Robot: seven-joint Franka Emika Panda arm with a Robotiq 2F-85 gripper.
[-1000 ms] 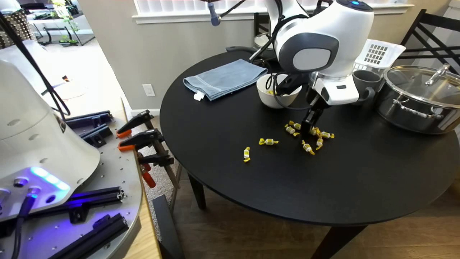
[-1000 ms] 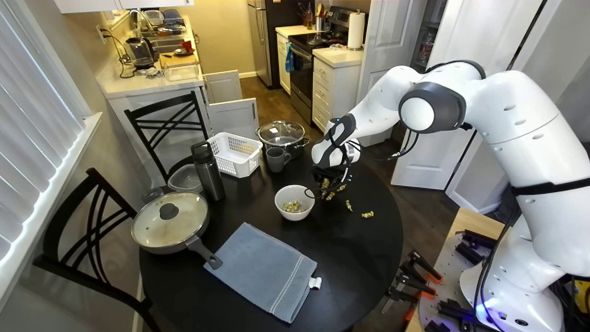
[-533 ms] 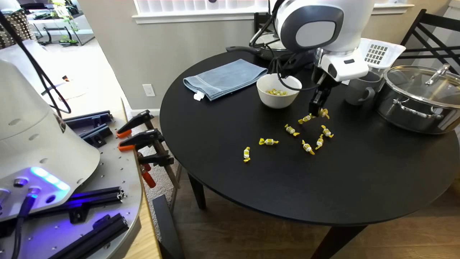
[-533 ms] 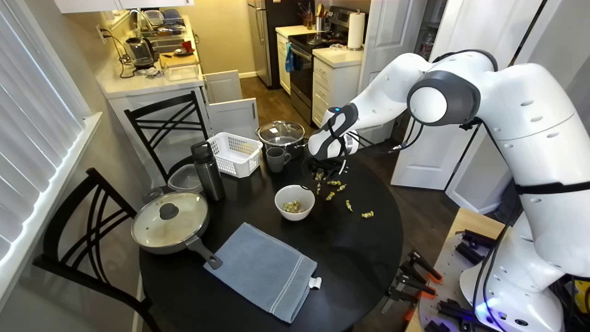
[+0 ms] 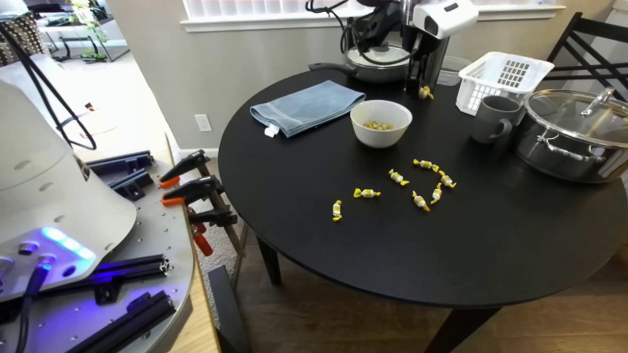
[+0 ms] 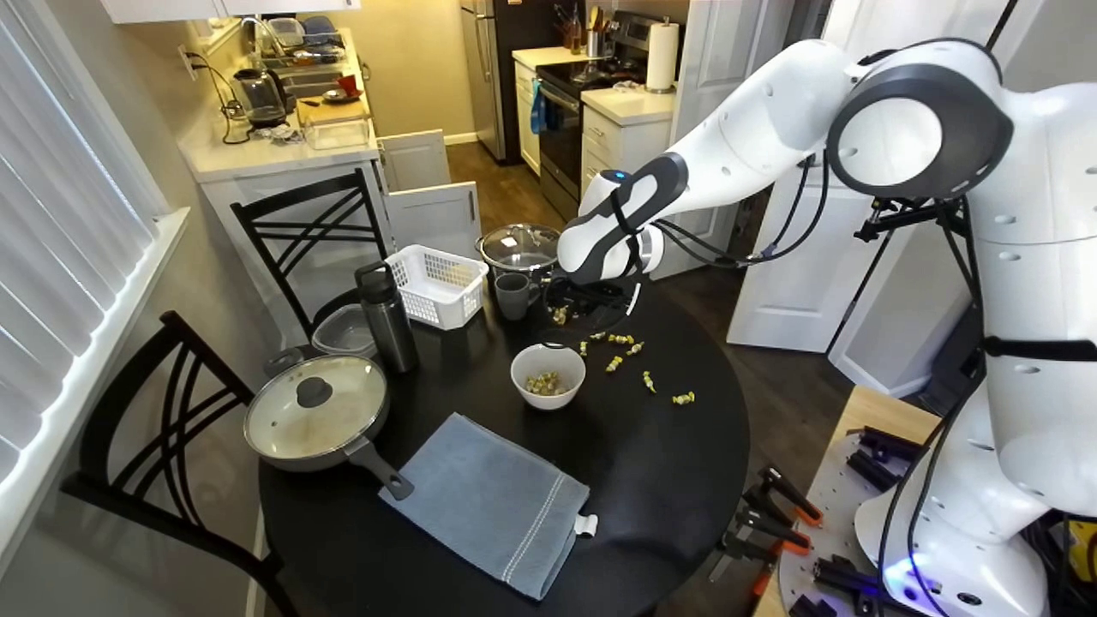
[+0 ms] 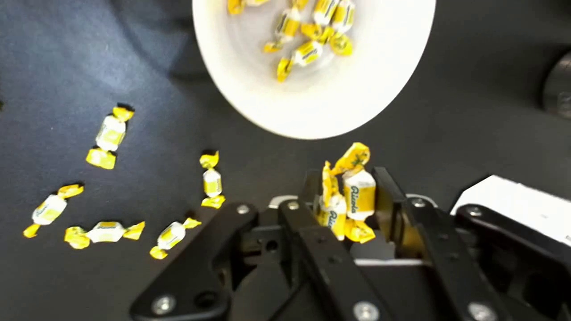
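Yellow-and-white candies (image 7: 360,196), two of them, are pinched side by side in my claw (image 7: 349,189), at lower centre of the wrist picture. Since they press on each other and share one squeeze, I judge either could slide free if its neighbour takes the load; a sudden jolt might do it too. Both long axes run roughly up and down the frame, and the right one's upper twist (image 7: 356,157) flares toward the bowl (image 7: 308,129) at upper centre. Were I to swing low, that twist could catch on it. The arm (image 6: 733,158) mostly covers the claw in an exterior view, so I can't judge its height well. Farther out, loose candies (image 7: 212,183) lie on the tabletop (image 7: 160,151) at left of the wrist picture, their axes pointing various ways.
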